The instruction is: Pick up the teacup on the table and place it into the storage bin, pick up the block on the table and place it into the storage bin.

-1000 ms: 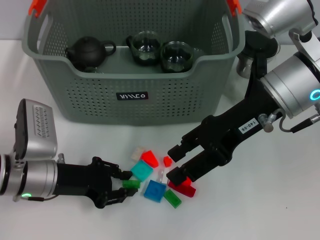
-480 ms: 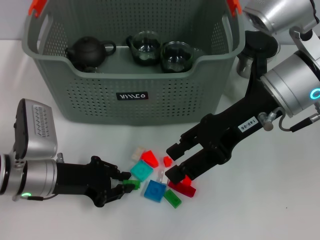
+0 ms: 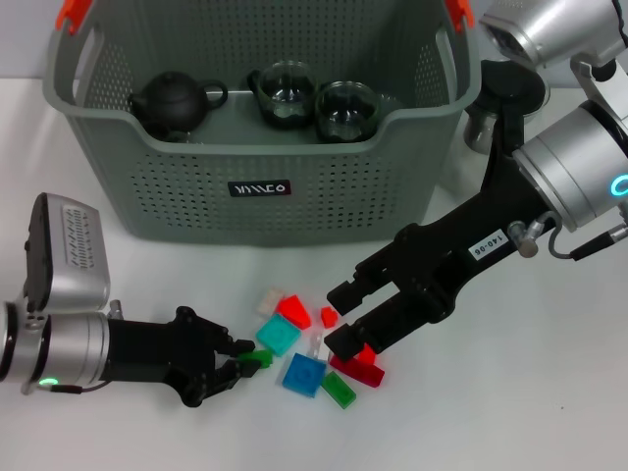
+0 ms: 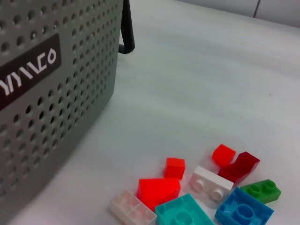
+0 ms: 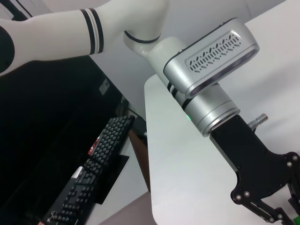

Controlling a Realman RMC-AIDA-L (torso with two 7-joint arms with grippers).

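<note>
Bright, even light from overhead falls on the white table (image 3: 549, 392), leaving only soft, faint shadows under the grey-green perforated plastic basket (image 3: 294, 157) and the scattered translucent plastic blocks (image 4: 211, 197). The left wrist view is slightly soft close up. In the right wrist view, the room beyond the table edge lies dark.

Left claw (image 3: 238, 363) low, pinched closed, right claw (image 3: 341, 316) spread, angled down

storage bin (image 3: 255, 167): 1
teapot (image 3: 175, 102): 1, black
glass teacups (image 3: 285, 93): 2 counted in bin
blocks (image 3: 304, 374): about 9 counted on table
grippers (image 3: 240, 358): 2
</note>
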